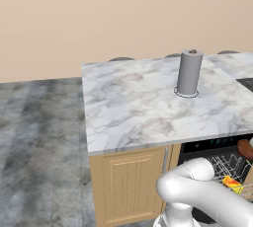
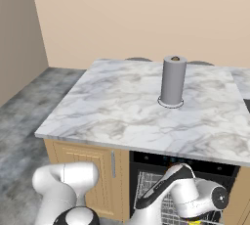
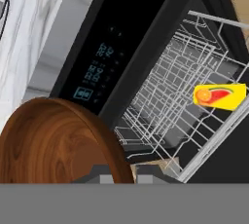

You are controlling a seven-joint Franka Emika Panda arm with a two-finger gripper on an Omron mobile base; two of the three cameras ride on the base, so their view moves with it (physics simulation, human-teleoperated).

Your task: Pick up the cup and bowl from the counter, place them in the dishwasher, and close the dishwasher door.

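My gripper (image 3: 119, 175) is shut on the rim of the dark brown bowl (image 3: 53, 140), which hangs in front of the open dishwasher (image 3: 104, 67). In the left base view the bowl (image 1: 245, 148) shows at the right edge, just under the counter (image 1: 138, 107). The yellow cup (image 3: 219, 96) lies in the white wire rack (image 3: 165, 106), and in the left base view the cup (image 1: 232, 183) sits low in the rack (image 1: 222, 164). A dark panel under the rack looks like the lowered dishwasher door (image 3: 228, 155). My arm's wrist (image 2: 195, 199) is down in front of the opening.
A tall grey cylinder (image 1: 189, 73) stands on the marble top, seen again as the cylinder (image 2: 173, 80) from the right. A light wooden cabinet (image 1: 131, 181) flanks the dishwasher on the left. Grey floor (image 1: 39, 147) spreads to the left.
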